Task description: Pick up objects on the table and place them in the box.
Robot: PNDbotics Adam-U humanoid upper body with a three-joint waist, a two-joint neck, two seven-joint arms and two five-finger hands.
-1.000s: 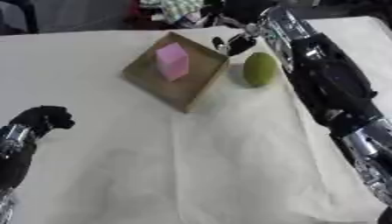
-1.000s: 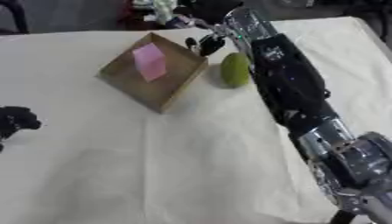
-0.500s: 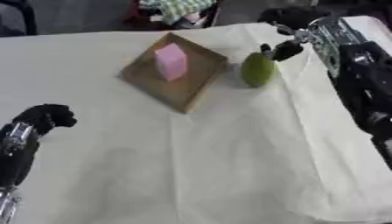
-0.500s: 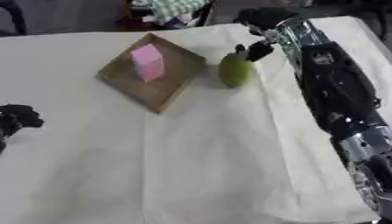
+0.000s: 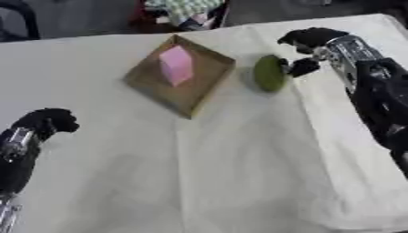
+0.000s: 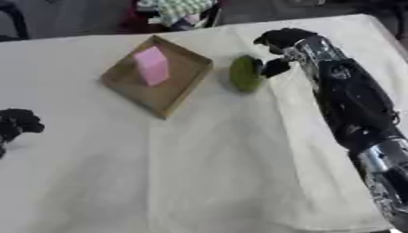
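**Right hand beside the green fruit, pink block in the box**

A table covered with a white cloth [image 5: 239,173] fills the view, with a dark floor and some checked fabric [image 5: 187,9] behind its far edge.

Nearest, at the lower left, the left hand [image 5: 46,122] is above the cloth with its fingers open, holding nothing. It is in the same place as one second ago.

Farther, near the middle, there is one brown cardboard box [image 5: 195,98], turned so a corner points to the robot. Inside it stands one pink block [image 5: 176,65].

Just to the right of the box lies one green fruit [image 5: 269,73] on the cloth, outside the box.

The right arm comes in from the right side. The right hand [image 6: 280,42] is at the far right of the fruit, fingers bent, with the thumb [image 5: 303,67] just beside the fruit; if it touches, I cannot tell. It does not close around the fruit. One second ago this hand was over the right corner of the box; now it is on the other side of the fruit.
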